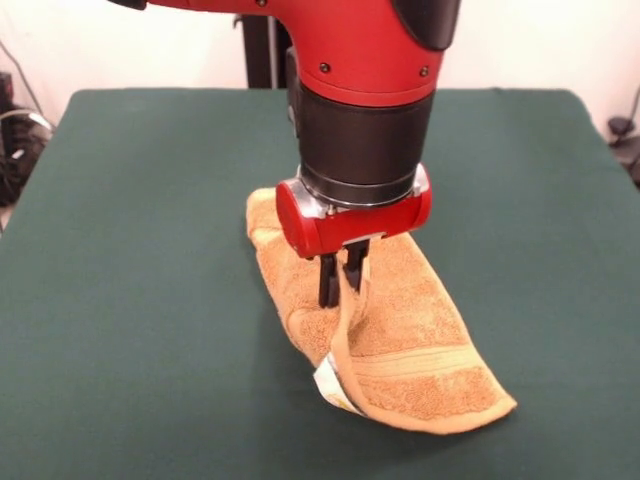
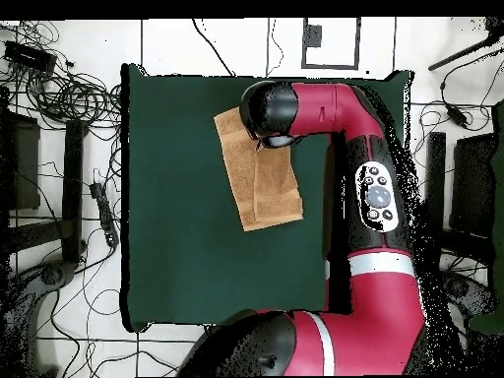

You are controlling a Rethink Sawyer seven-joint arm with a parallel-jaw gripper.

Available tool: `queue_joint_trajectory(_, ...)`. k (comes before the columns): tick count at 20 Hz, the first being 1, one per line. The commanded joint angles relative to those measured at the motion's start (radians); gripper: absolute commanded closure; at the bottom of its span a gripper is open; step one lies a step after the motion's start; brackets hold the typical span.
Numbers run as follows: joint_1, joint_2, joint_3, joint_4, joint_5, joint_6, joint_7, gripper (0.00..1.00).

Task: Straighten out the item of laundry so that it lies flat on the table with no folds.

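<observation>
- Cables lie tangled on the floor (image 2: 59, 98) along the left side of the overhead view, and we see a pale wall behind the table in the front view.
- Dark green cloth covers the table (image 1: 130, 200), and from the front we find it bare to the left of the work.
- Next, near the middle, the towel (image 1: 420, 340) lies with its long axis slanting from upper left to lower right, still doubled over lengthwise.
- Directly above it, the gripper (image 1: 342, 288) stands nearly closed, its fingers (image 1: 327, 282) pinching the towel's folded edge and lifting a strip of hem; the white tag (image 1: 330, 385) hangs just below.
- We judge the fold opens towards the right, where the green surface lies open.
</observation>
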Motion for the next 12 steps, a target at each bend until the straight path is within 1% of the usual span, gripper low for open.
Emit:
queue_joint_trajectory(1,-0.027,0.019,0.137,0.11,0.021,0.031,-0.258,1.0)
queue_joint_trajectory(6,-0.038,0.003,0.143,0.129,0.012,0.009,-0.245,1.0)
queue_joint_trajectory(12,-0.039,0.018,0.156,0.088,0.006,0.075,-0.254,1.0)
